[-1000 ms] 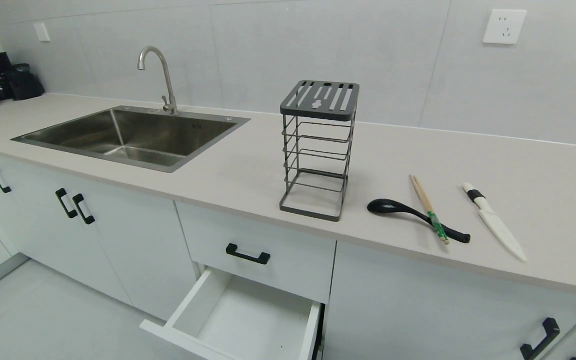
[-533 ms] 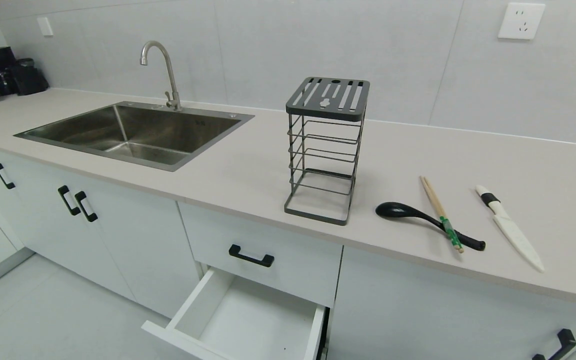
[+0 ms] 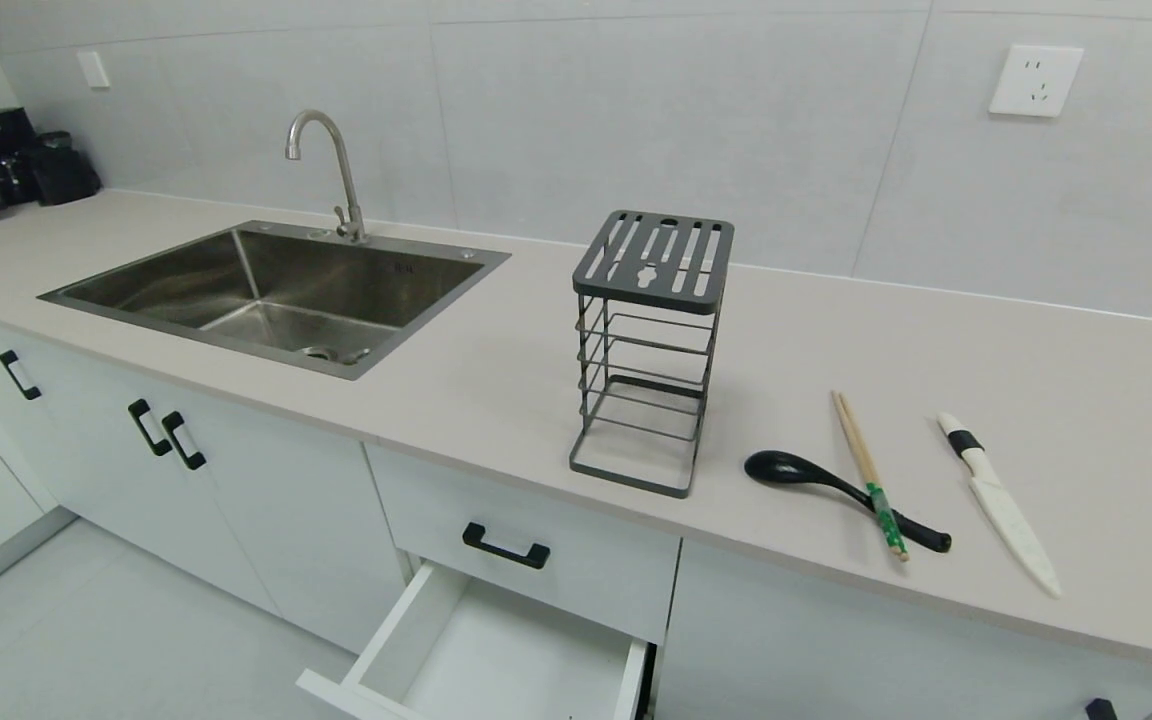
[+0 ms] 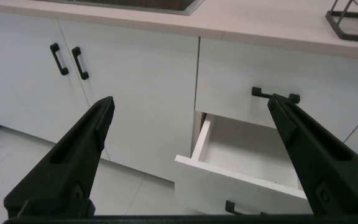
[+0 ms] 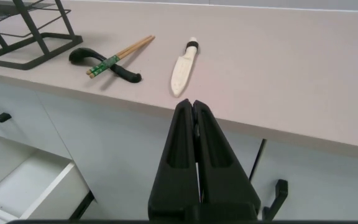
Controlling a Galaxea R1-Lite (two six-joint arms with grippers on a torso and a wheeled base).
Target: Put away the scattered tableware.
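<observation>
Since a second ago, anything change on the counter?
Only the head camera moved: the whole view shifted, and the things kept their places relative to each other. Nothing was taken hold of or let go. The rack, the black ladle, the chopsticks across its handle and the knife lie on the counter as before. The drawer is open as before.

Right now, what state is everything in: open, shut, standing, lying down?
lower drawer: open.
upper drawer: shut.
rack: standing upright, nothing in it.
black spoon: lying on the counter.
chopsticks: lying across the black spoon's handle.
knife: lying flat on the counter.
left gripper: open.
right gripper: shut, holding nothing.
</observation>
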